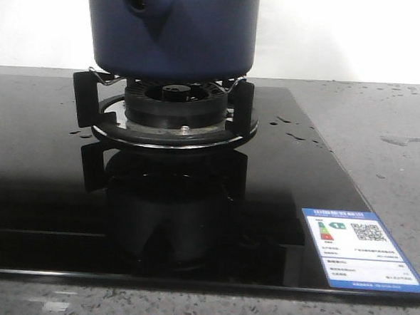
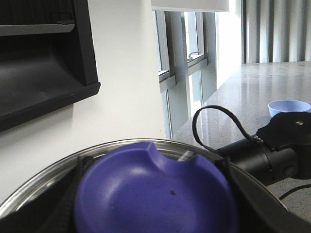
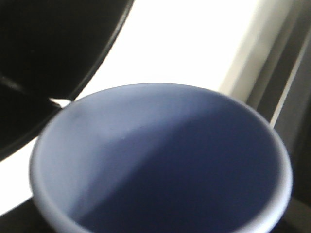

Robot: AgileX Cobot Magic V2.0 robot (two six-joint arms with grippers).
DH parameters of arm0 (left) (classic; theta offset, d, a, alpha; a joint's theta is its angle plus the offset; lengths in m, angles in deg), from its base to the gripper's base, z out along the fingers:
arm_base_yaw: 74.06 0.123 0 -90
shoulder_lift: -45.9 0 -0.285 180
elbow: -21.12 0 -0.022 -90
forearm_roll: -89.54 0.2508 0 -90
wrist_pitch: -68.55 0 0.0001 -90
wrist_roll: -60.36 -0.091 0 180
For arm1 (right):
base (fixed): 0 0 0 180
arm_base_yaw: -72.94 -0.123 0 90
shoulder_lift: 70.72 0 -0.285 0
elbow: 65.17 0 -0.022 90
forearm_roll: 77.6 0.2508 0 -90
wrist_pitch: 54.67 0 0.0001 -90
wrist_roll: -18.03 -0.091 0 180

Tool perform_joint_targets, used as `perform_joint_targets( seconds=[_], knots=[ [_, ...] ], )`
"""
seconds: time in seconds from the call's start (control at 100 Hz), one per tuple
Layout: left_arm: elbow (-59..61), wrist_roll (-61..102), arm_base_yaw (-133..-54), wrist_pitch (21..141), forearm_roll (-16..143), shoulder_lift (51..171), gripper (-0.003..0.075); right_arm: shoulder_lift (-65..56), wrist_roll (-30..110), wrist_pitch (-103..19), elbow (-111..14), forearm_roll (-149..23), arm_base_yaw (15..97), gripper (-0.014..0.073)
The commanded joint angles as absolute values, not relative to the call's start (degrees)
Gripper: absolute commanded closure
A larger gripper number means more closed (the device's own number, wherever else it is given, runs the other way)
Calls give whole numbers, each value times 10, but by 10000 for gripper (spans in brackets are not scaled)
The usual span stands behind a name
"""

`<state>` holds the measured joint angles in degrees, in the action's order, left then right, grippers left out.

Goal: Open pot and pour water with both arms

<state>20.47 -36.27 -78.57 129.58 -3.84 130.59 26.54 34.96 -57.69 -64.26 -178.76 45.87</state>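
The dark navy pot [image 1: 171, 34] stands on the gas burner [image 1: 172, 102], its side stub [image 1: 137, 2] facing front; its top is cut off by the view's edge. No gripper shows in the front view. My left gripper [image 2: 151, 196] is shut on the purple knob [image 2: 155, 189] of a steel-rimmed lid [image 2: 43, 182], with black fingers [image 2: 68, 206] on both sides. Whether the lid rests on the pot is hidden. My right arm [image 2: 269, 155] carries a pale blue cup [image 2: 289, 106]. The cup [image 3: 160, 160] fills the right wrist view, hiding the fingers. It looks empty.
The burner sits on a black glass hob [image 1: 44, 190] with an energy label [image 1: 358, 249] at its front right. Water drops [image 1: 294, 130] lie on the hob's right side and on the grey counter [image 1: 391, 118]. A dark curved edge [image 3: 48, 58] is close to the cup.
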Motion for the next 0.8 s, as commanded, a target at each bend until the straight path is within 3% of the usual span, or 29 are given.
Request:
perform_joint_targets(
  seconds=[0.0,0.26,0.47,0.61,0.79],
  knots=[
    [225,-358,-786,1300,-100,1286,468,241,309,-567,-666,-1730,457,317],
    [225,-358,-786,1300,-100,1286,468,221,106,-512,-666,-1455,460,317],
    [225,-358,-786,1300,-99,1288,468,164,-22,-511,-643,-1340,503,317],
    [225,-358,-789,1303,-91,1293,468,114,-77,-550,-563,-1317,560,317],
    [225,-358,-810,1291,-76,1297,468,58,-134,-694,-388,-1281,657,317]
  ],
)
